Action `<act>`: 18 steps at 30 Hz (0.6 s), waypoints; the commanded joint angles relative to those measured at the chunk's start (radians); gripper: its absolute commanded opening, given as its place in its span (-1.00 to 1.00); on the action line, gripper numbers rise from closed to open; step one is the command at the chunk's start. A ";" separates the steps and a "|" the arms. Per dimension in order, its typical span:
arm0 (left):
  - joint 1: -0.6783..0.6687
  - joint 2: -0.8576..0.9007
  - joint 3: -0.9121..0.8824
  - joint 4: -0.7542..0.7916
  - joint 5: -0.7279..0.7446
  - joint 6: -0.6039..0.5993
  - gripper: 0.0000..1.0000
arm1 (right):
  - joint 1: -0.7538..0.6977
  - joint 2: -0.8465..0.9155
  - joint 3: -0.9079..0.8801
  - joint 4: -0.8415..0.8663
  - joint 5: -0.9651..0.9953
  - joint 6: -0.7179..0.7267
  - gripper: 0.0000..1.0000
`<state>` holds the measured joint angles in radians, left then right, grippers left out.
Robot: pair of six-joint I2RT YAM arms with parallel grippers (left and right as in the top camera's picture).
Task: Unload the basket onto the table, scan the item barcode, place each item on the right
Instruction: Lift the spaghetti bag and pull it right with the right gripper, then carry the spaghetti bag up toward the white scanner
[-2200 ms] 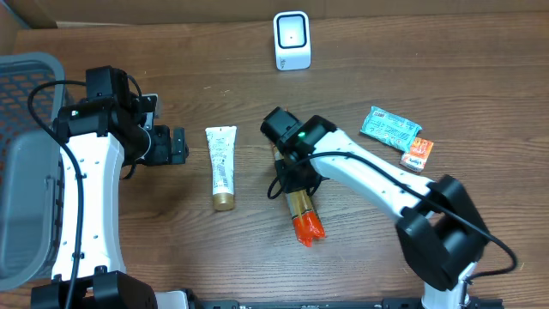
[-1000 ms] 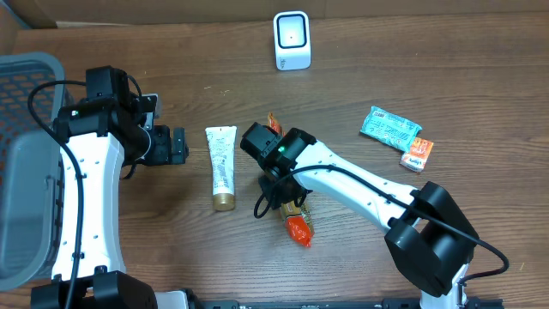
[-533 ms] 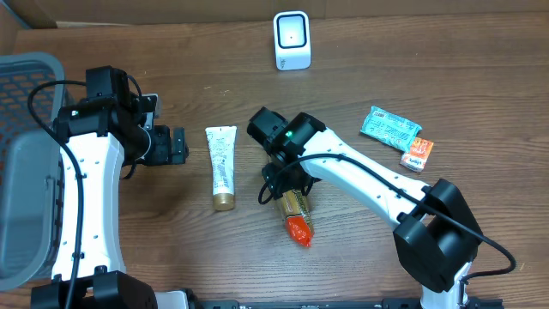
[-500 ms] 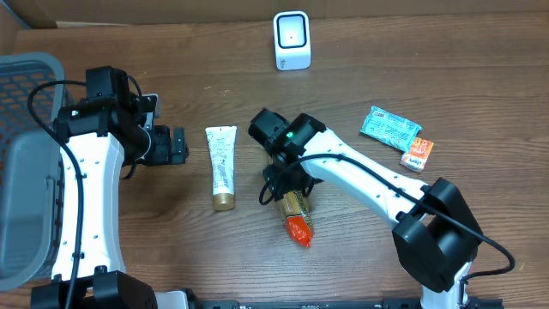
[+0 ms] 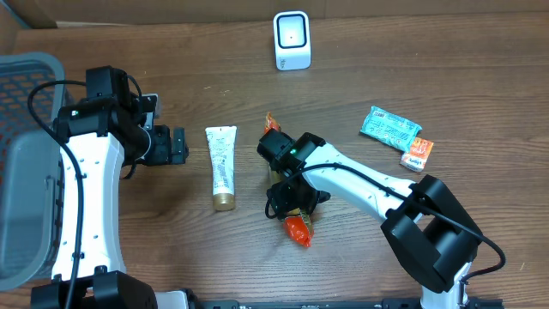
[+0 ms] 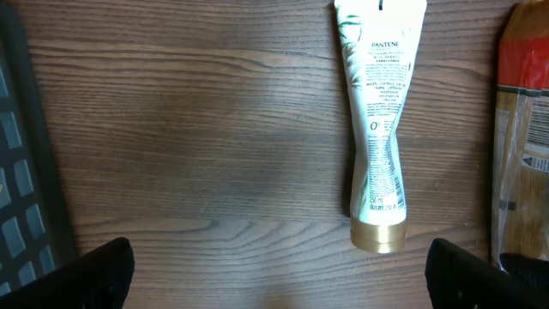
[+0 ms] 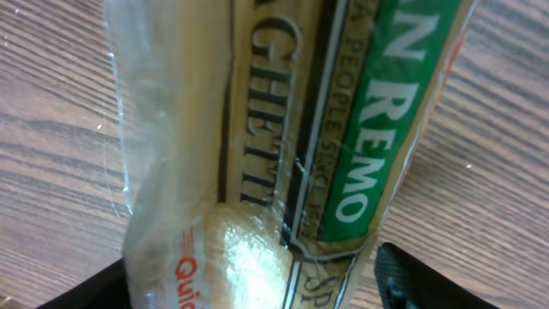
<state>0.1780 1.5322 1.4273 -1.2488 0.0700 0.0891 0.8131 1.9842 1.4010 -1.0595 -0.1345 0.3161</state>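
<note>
Two arms are mounted at one wooden table (image 5: 463, 69); six loose things are counted on it. One white barcode scanner (image 5: 292, 39) is stood at the far edge; one grey basket (image 5: 26, 172) is placed at the left edge. One white tube (image 5: 222, 166) is laid flat, gold cap toward the near edge, between the two grippers. One spaghetti packet (image 5: 298, 228), the item to be scanned, is laid just right of the tube, well apart from the scanner; its orange ends are seen on either side of the right gripper (image 5: 296, 199), whose two fingers (image 7: 420, 279) are set astride it; whether it is pinched cannot be told. One teal packet (image 5: 390, 127) and one small orange packet (image 5: 417, 153) are laid together at the right. The left gripper (image 5: 177, 145) is held left of the tube, its fingers (image 6: 103, 275) spread wide with nothing between them.
</note>
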 commanded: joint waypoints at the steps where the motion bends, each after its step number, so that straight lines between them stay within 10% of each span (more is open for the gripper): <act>1: -0.002 0.002 0.000 0.000 0.000 0.019 0.99 | 0.003 -0.019 -0.027 0.016 -0.014 0.029 0.41; 10: -0.002 0.002 0.000 0.000 0.000 0.019 0.99 | -0.035 -0.019 -0.031 0.023 -0.017 0.050 -0.92; 18: -0.002 0.002 0.000 0.000 0.000 0.019 0.99 | -0.088 -0.079 0.025 -0.008 -0.043 -0.002 -0.92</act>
<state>0.1780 1.5322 1.4273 -1.2488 0.0700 0.0891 0.7589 1.9720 1.3865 -1.0622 -0.1791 0.3454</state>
